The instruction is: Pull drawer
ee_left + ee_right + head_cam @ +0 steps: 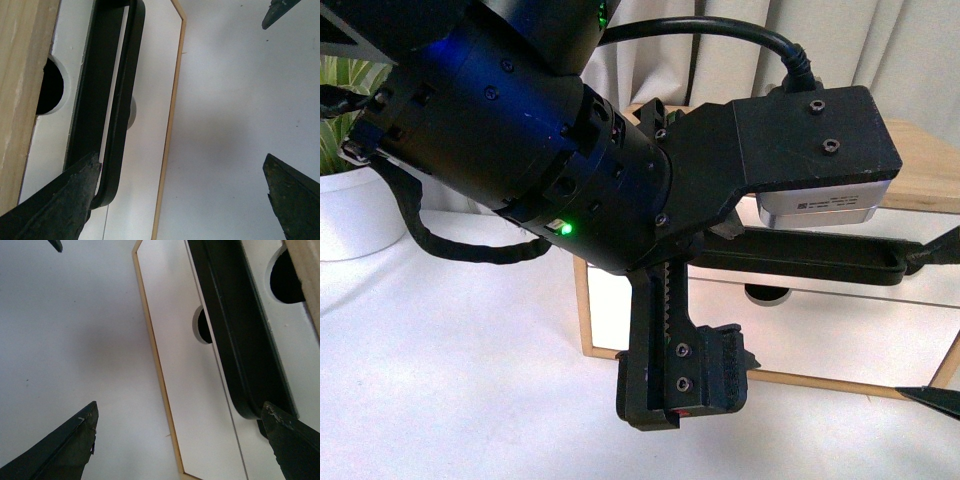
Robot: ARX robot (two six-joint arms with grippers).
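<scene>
Gaping wide, the left gripper (181, 165) and right gripper (179, 410) each hold nothing; one finger of each sits at an end of the drawer's (50, 145) black bar handle (120, 100), the other well out from the drawer front.

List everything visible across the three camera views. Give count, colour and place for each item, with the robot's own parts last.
drawer: one, white front, upper slot of the cabinet
bar handle: one, black, across the drawer's front
lower drawer front: one, white, no handle, below the drawer
cabinet frame: one, light wood, on the table
potted plant: one, green leaves in a white pot, far left
curtain: one, pale, behind the cabinet
table: one, white
left arm: one, black, fills the front view
left gripper: one, black, open, one finger by a handle end
right gripper: one, black, open, one finger by the other end
</scene>
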